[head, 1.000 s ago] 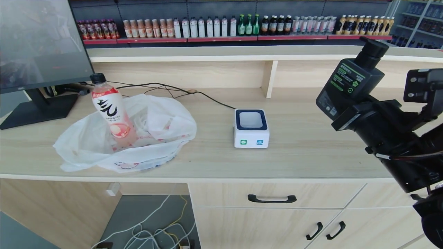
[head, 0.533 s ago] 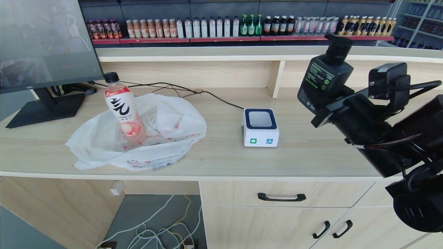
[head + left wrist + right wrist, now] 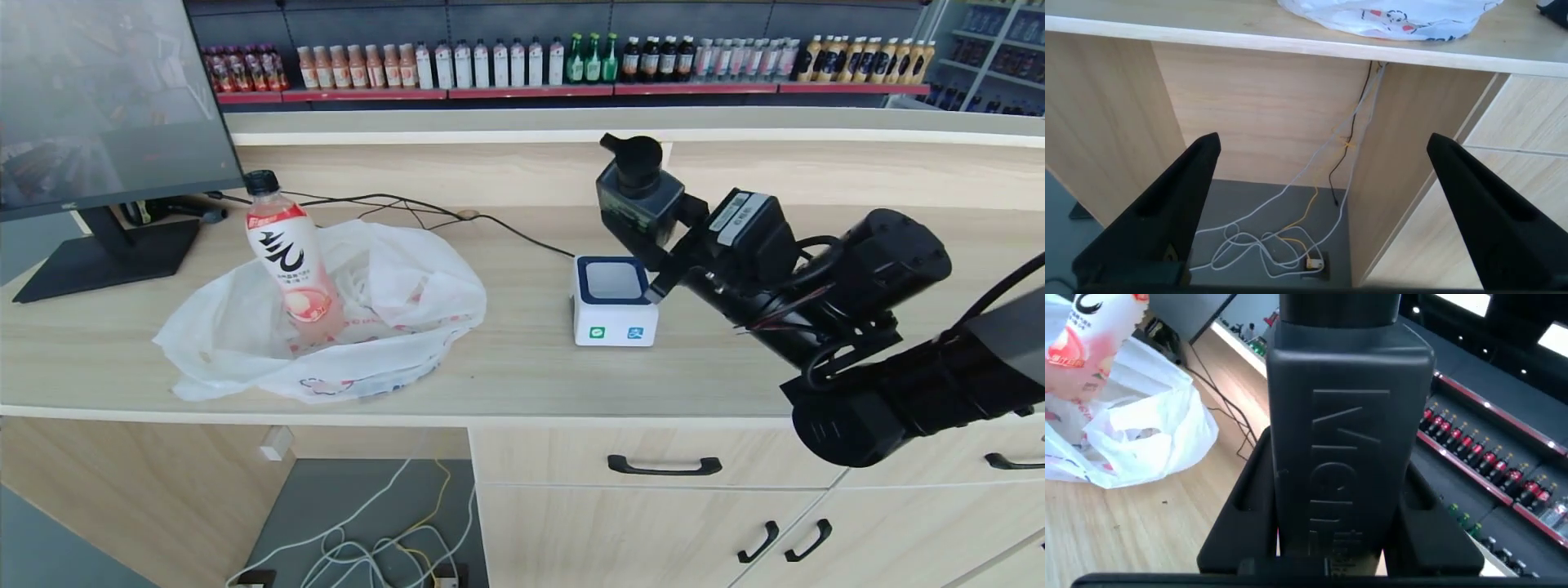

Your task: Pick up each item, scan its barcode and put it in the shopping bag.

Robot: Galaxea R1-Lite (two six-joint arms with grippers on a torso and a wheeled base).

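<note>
From my remote station: a white plastic shopping bag [image 3: 392, 327] lies slumped and open on the left half of the countertop [image 3: 735, 351], close to the front edge. One item stands in it, a clear bottle [image 3: 290, 261] of pink drink with a black cap and a red-and-white label. The bottle is upright with a slight tilt, at the bag's left side.

Near the middle of the countertop sits the scanner [image 3: 614, 314], a small white box with a dark blue frame round its glass window on top. It is well apart from the bag.

My right gripper [image 3: 671, 249] has its jaws clamped on a dark bottle [image 3: 641, 200]. This bottle is squarish, matte, with raised lettering on its side and a round black cap. It hangs in the air with the cap up, by the scanner's back right corner.

My left gripper [image 3: 1323, 143] is below the countertop's front edge, its black jaws spread wide apart and holding nothing. It faces the open recess under the bag, where loose wires [image 3: 1282, 245] lie on the grey floor.

A black monitor [image 3: 106, 98] stands at the back left corner. A thin black cable [image 3: 490, 227] runs along the back edge to the scanner. Pale wood-grain drawers with a black handle [image 3: 664, 468] sit under the right half. Rows of bottles [image 3: 571, 61] line a red-edged shelf behind.
</note>
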